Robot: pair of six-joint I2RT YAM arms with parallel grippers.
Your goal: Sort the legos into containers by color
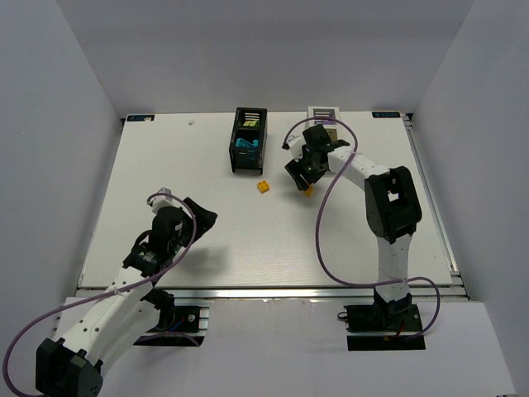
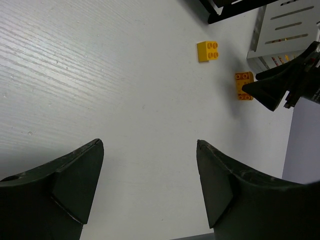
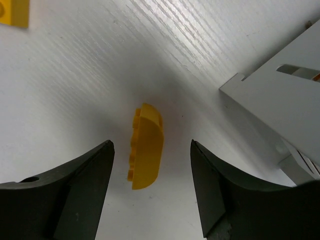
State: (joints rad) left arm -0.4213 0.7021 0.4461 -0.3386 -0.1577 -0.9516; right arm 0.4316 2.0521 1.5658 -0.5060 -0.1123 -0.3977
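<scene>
Your right gripper [image 3: 151, 146] hangs low over the table [image 1: 165, 165], its two dark fingers [image 3: 75, 190] spread wide. A curved yellow brick [image 3: 147, 150] lies on its side in the gap between them, and neither finger touches it. Just beyond the right-hand finger stands the white box [image 3: 280, 95], its slatted wall close to the brick but apart from it. Flecks of yellow show through the slats in the left wrist view.

A square yellow brick [image 1: 264, 187] sits alone on the table, studs up, a little to the left of the gripper. It lies between that gripper and the black box [image 1: 248, 139].

The black box stands at the far side of the table, left of the white one, with cyan bricks [image 1: 246, 145] and lime bricks [image 1: 250, 124] visible inside it from above.

Your left gripper [image 2: 150, 145] hovers well apart from all of this, over bare white tabletop near the front left. Its fingers [image 2: 65, 185] are opened wide with nothing between them, and they point toward the two yellow bricks and both boxes.
</scene>
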